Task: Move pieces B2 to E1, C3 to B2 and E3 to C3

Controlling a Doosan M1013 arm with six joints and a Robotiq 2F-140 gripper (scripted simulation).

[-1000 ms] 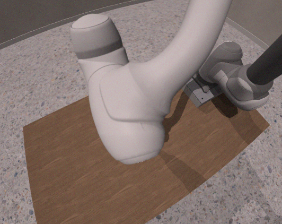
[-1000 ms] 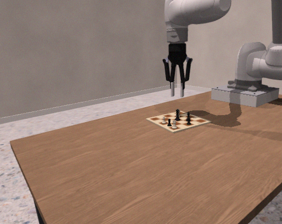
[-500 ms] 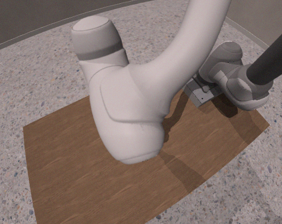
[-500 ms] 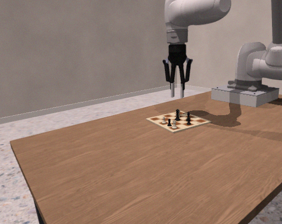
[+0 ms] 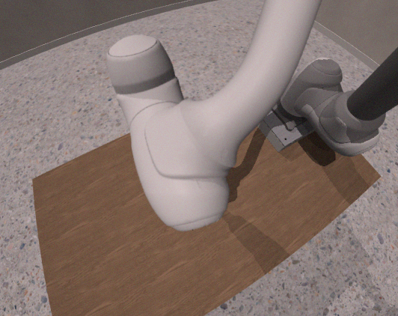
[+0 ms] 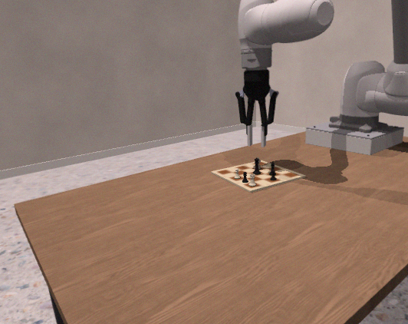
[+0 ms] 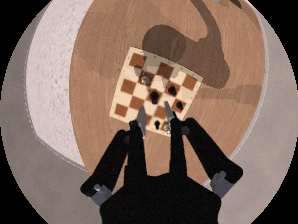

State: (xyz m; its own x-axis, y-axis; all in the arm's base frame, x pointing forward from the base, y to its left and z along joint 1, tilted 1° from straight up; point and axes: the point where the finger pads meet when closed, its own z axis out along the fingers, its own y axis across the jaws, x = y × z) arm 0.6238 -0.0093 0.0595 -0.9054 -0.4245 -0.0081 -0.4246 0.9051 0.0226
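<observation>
Small checkered chessboard of tan and brown squares lies on the brown wooden table, near the grey base block. Several black and white pieces stand on it, upright (square letters unreadable). Black two-finger gripper hangs above the board, fingers partly apart, holding nothing. Likely first step: descend over the B2 piece, then clamp. No containers here
</observation>
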